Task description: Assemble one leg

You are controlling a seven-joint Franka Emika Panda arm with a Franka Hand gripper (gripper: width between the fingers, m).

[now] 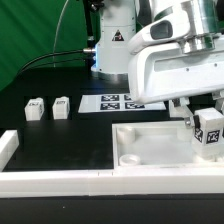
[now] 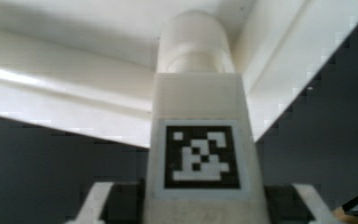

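My gripper (image 1: 207, 122) is shut on a leg (image 1: 209, 129), a small white block with a black-and-white tag. It holds the leg upright over the right part of the white tray-like tabletop (image 1: 150, 150). In the wrist view the leg (image 2: 202, 120) runs straight out from between my fingers (image 2: 114, 200), its tag facing the camera and its round tip pointing into the tabletop's corner (image 2: 69, 95). Two more legs (image 1: 35, 107) (image 1: 61, 106) lie on the black table at the exterior view's left. Whether the held leg touches the tabletop cannot be told.
The marker board (image 1: 120, 101) lies behind the tabletop. White border bars run along the front (image 1: 60, 182) and at the exterior view's left (image 1: 7, 145). The arm's base (image 1: 115, 45) stands at the back.
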